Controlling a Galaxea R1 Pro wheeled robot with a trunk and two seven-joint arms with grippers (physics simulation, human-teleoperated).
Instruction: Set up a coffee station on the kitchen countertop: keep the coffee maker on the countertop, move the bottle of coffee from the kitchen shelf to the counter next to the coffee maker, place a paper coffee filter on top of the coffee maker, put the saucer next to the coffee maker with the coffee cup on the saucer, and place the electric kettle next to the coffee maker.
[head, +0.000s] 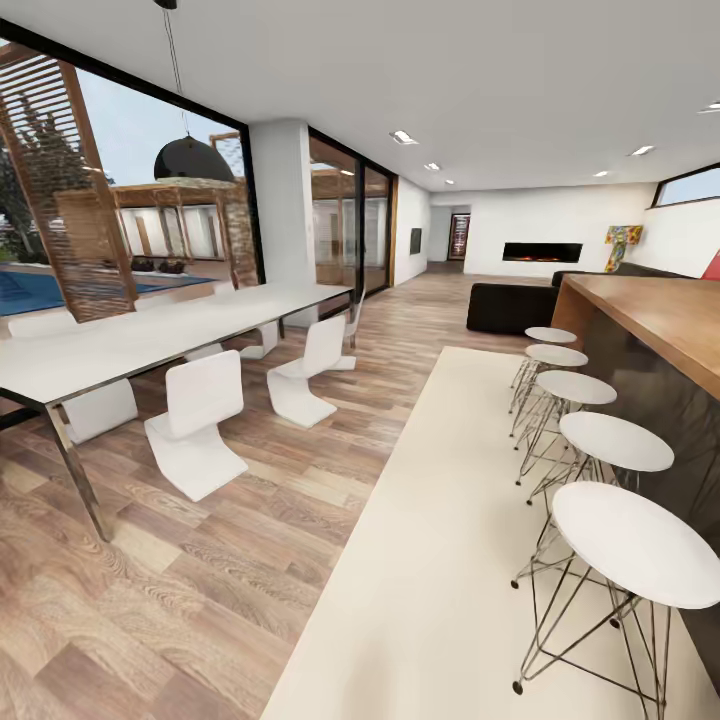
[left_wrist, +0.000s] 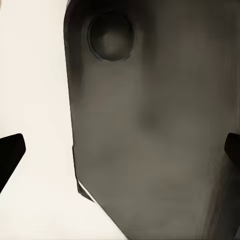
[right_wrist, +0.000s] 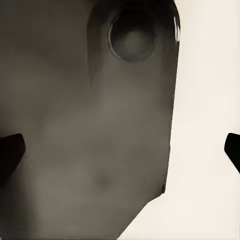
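white stool (head: 640, 545) sits closest under the head camera, first in a row of round-topped wire-leg stools running along the wooden bar counter (head: 660, 320). cream rug (head: 420, 560) lies beneath them; long white dining table (head: 150, 335) with curved white chairs (head: 200, 420) stands across the wood floor, glass wall and pool beyond it. left gripper (left_wrist: 120, 150): dark fingertips sit far apart at the frame edges, spread wide, nothing between them, a grey robot panel and pale surface ahead of the fingers. right gripper (right_wrist: 120, 150): same story, fingertips wide apart, empty, grey panel close ahead. no coffee maker, bottle, filter, saucer, cup or kettle in sight, and no kitchen countertop either, so none can be placed relative to either gripper. judgement: robot is in transit, task barely begun. to do this leg well, keep both arms tucked, steer clear of the stool legs and table corner, and turn the base until the kitchen comes into view before reaching.
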